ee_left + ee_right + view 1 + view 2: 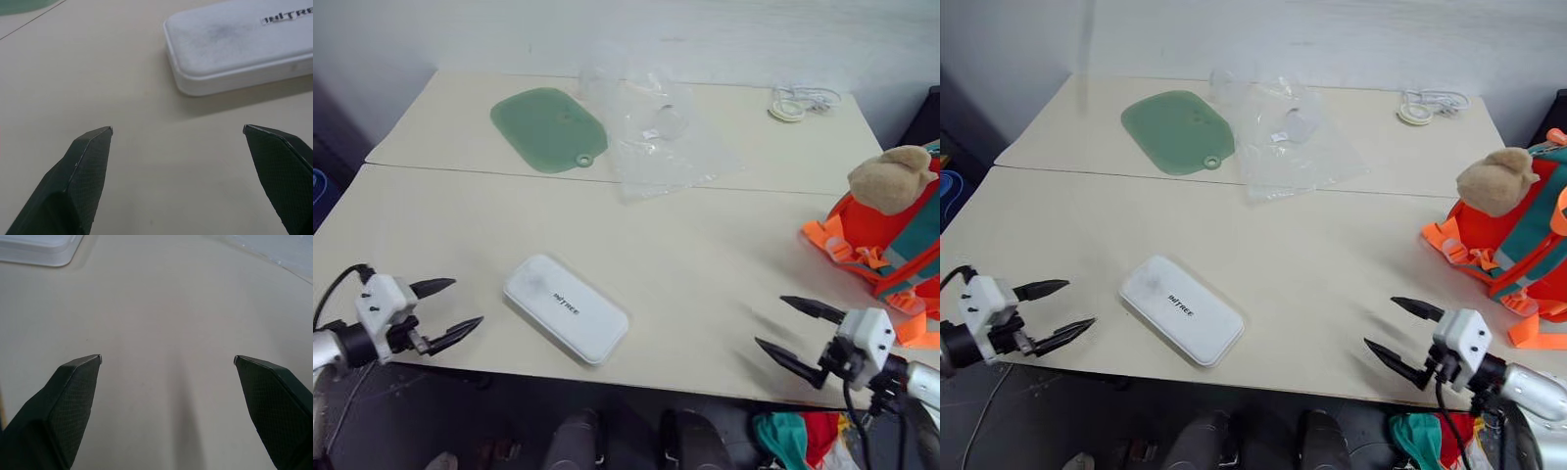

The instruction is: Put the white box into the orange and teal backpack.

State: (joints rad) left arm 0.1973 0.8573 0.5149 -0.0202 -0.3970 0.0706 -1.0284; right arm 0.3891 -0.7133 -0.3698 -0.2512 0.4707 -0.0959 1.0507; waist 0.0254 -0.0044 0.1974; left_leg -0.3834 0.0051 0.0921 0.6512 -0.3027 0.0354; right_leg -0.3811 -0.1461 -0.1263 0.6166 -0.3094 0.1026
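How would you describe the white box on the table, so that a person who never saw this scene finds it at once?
Start from the beige table and go to its near edge, between the two open pincers. There the white box lies flat and askew. It is a glossy white case with rounded corners and small dark lettering on top, unlike the green mat and the clear plastic bag at the far side.

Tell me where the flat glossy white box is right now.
The flat glossy white box lies on the beige table near its front edge, closer to the open left end effector than to the right one.
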